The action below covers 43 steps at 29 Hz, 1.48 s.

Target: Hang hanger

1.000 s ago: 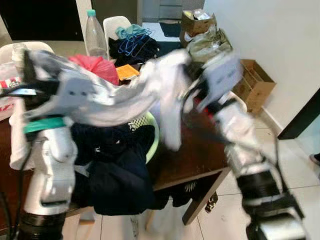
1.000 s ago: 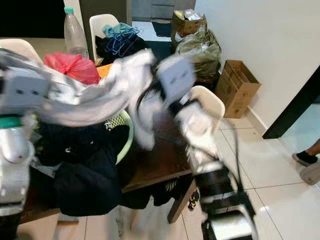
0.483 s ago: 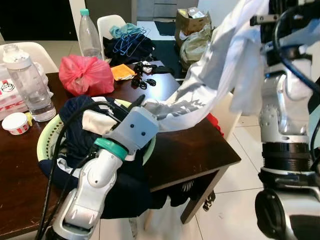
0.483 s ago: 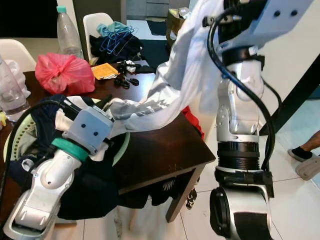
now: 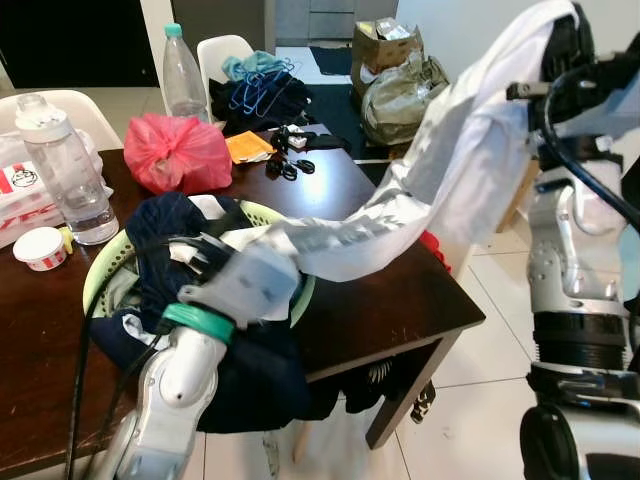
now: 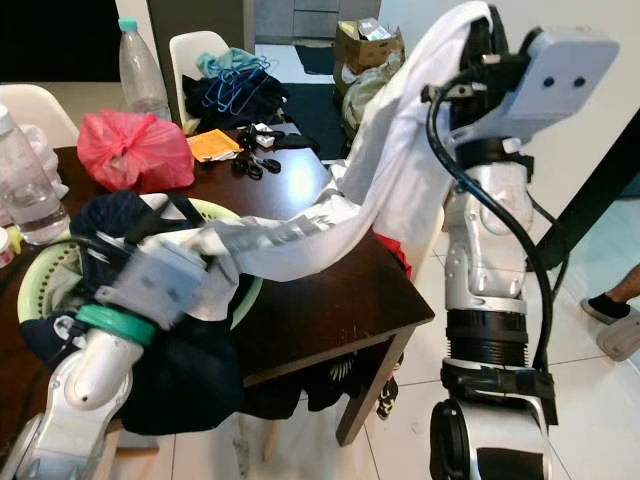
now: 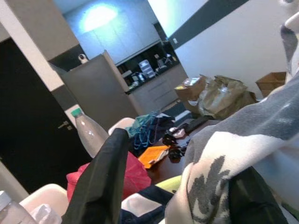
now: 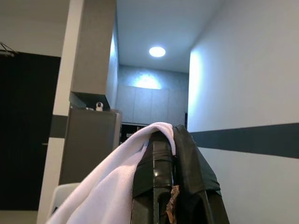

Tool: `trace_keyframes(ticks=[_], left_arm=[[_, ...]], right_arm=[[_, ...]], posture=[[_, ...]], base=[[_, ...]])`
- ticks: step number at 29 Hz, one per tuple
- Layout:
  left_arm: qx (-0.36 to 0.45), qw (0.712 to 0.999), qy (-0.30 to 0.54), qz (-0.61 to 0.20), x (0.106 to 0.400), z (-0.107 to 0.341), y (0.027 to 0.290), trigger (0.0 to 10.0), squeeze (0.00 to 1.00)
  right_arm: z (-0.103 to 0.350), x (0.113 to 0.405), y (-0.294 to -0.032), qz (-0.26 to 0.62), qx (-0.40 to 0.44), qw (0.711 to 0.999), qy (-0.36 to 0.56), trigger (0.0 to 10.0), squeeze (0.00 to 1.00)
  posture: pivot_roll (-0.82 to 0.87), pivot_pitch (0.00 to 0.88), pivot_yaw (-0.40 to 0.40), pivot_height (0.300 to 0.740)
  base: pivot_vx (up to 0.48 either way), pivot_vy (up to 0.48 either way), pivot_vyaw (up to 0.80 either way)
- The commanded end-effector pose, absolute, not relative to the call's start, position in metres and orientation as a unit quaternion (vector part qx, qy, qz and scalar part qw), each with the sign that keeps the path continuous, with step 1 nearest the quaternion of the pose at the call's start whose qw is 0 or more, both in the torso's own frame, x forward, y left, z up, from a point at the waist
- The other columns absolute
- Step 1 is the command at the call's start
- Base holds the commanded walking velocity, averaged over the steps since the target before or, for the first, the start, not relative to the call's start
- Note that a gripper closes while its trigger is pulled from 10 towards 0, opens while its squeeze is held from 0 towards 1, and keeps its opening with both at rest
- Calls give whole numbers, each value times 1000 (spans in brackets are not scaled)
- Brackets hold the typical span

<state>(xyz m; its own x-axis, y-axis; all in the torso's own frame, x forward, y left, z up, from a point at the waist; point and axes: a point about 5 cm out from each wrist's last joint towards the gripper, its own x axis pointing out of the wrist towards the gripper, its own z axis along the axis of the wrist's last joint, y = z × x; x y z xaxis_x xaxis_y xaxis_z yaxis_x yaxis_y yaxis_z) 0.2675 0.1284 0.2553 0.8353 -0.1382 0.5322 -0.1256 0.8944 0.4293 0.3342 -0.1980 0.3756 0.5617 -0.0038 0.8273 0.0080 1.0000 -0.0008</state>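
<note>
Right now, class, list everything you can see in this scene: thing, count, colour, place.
White garment: one, stretched from basket up to raised right arm.
Laundry basket: one, pale green, on table.
Dark clothes: navy pile, in basket.
Table: one, dark brown wood.
Plastic bag: one, red, on table.
Bottles: two, clear; one green-capped behind table, one on table's left.
Hangers: several, blue, on chair's clothes pile.
Cardboard boxes: two, brown, far floor.
Left gripper: jaws on patterned cloth, over basket.
Right gripper: jaws shut on white garment, raised high.
</note>
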Motion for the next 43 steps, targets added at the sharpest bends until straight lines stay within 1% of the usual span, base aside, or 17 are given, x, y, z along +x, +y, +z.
trace_keyframes(ticks=[1,2,3,4,7,8,10,15,19,20,21,26,28,30,32,35,43], left_arm=[[172,944,-279,36,271,267,145,10000,0],[172,944,-279,36,271,267,145,10000,0],[146,948,-281,27,273,273,148,10000,0],[135,948,-287,21,274,278,148,10000,0],[127,948,-291,17,274,280,147,10000,0],[121,948,-294,21,275,282,147,10000,0],[127,943,-306,30,276,285,143,10000,0],[141,938,-314,32,278,288,140,10000,0],[173,916,-359,45,287,312,142,10000,0],[173,916,-359,45,287,312,142,10000,0],[182,908,-375,49,289,319,142,10000,0],[181,905,-383,48,291,324,141,10000,0],[170,906,-386,41,293,328,139,10000,0],[122,918,-378,4,295,330,131,10000,0],[105,921,-374,-9,294,331,128,10000,0],[94,922,-375,-23,293,333,124,10000,0],[102,912,-395,-48,293,341,115,10000,0]], right_arm=[[360,337,-201,-4,5,896,-444,0,0],[360,337,-201,-4,5,896,-444,0,0],[352,340,-196,9,6,904,-428,0,0],[345,341,-188,29,6,908,-417,6510,0],[342,341,-183,42,5,911,-411,6510,0],[340,341,-178,52,12,911,-409,10000,0],[339,337,-173,58,24,909,-411,10000,0],[339,335,-172,59,36,907,-415,10000,0],[339,330,-178,48,44,905,-421,10000,0],[339,330,-178,48,44,905,-421,10000,0],[338,329,-181,40,43,905,-421,10000,0],[337,329,-183,34,39,907,-418,10000,0],[334,328,-184,31,33,909,-414,10000,0],[324,326,-183,27,29,916,-399,10000,0],[322,326,-183,26,29,918,-395,10000,0],[319,325,-182,26,30,920,-389,10000,0],[314,325,-180,26,31,924,-380,10000,0]], posture=[[-18,72,15,740],[-18,72,15,740],[-18,72,15,740],[-21,70,14,740],[-21,70,14,740],[-22,71,13,740],[-24,72,13,740],[-28,74,14,740],[-34,74,17,740],[-34,74,17,740],[-36,73,18,740],[-43,70,21,740],[-51,70,25,740],[-65,73,31,740],[-66,74,31,740],[-67,75,32,740],[-65,78,32,740]], base=[[0,0,0],[0,0,0],[0,0,0],[0,0,0],[0,0,0],[0,0,0],[0,0,0],[0,0,0],[0,0,0],[0,0,0],[0,0,0],[0,0,0],[0,0,-756],[0,0,-781],[0,0,-781],[0,0,-781],[0,0,-781]])
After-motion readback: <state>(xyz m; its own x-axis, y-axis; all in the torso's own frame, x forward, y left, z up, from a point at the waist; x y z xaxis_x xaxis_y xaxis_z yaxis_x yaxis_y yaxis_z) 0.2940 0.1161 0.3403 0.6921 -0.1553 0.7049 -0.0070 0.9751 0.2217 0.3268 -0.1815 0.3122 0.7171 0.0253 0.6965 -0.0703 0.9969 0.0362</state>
